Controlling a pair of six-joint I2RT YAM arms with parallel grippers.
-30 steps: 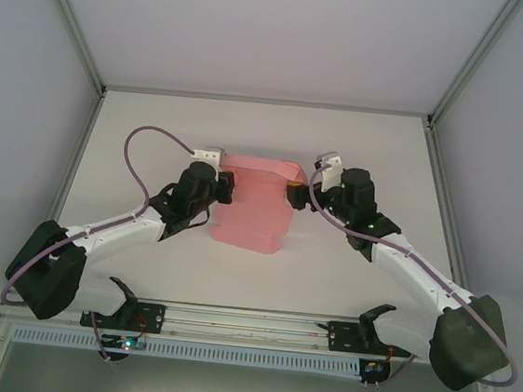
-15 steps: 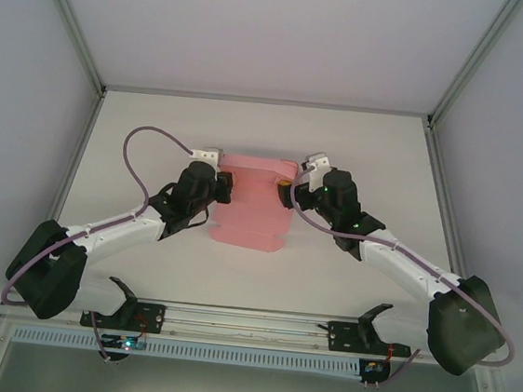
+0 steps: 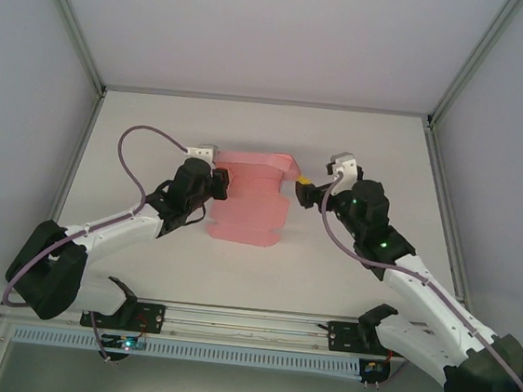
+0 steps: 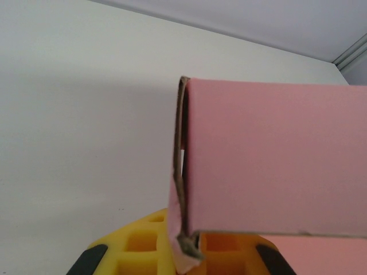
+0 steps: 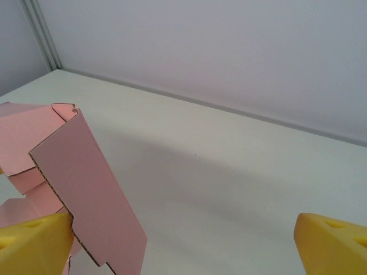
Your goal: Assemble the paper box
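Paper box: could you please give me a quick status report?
Left hand shut on paper box, left edge. Right hand open, beside the raised right flap. Box partly folded, held above table. No obstruction seen.

A white counter (image 3: 361, 141) stands enclosed by pale grey walls (image 3: 279, 29), with grey metal corner posts (image 3: 70, 17) and a slotted metal rail (image 3: 245, 353) along its near edge.
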